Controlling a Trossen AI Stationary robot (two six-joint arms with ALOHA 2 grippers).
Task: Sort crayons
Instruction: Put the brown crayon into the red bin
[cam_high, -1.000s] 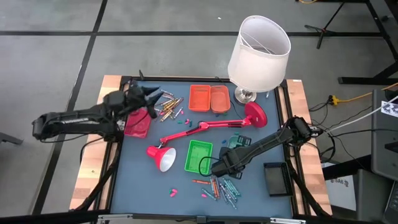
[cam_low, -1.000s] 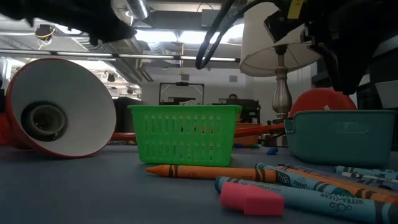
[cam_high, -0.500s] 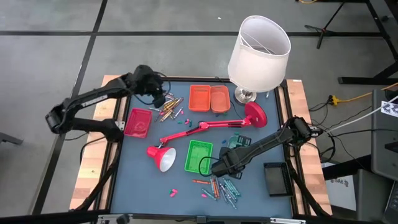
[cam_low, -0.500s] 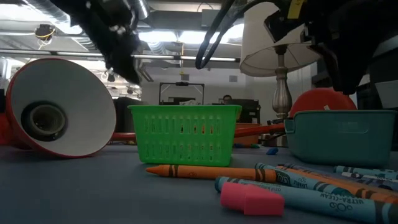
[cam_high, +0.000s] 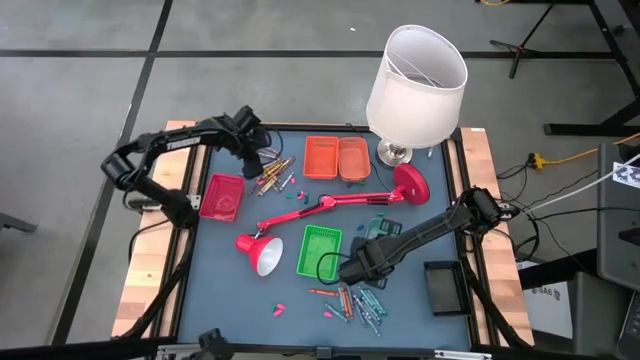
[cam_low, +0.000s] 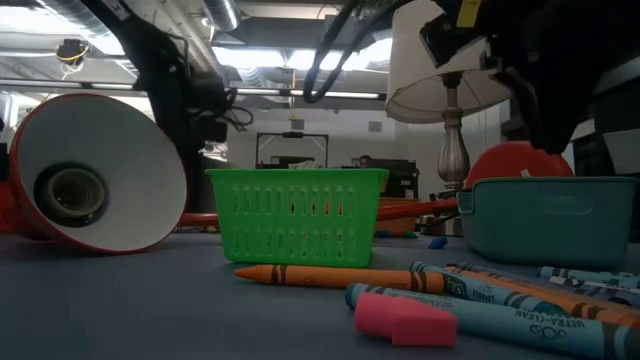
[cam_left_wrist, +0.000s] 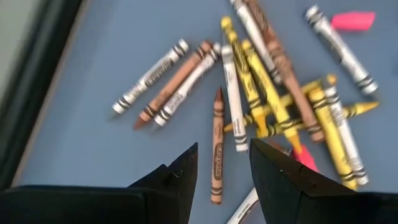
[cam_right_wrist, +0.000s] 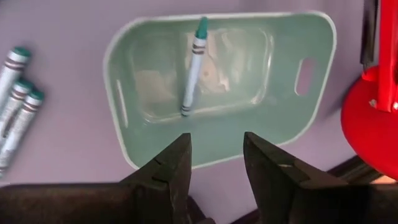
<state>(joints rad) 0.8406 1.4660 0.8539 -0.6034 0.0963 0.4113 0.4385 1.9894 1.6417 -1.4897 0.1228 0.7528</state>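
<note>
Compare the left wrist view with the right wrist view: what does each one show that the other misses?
Only the left wrist view shows the pile of yellow, brown and white crayons and a pink eraser. Only the right wrist view shows the teal tray holding one teal crayon, plus the red lamp base. Both show the blue mat and an open, empty gripper: left gripper, right gripper.

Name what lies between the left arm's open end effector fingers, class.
In the left wrist view, a brown crayon lies on the blue table in the gap of the left end effector, untouched; the crayon pile lies just beyond.
</note>
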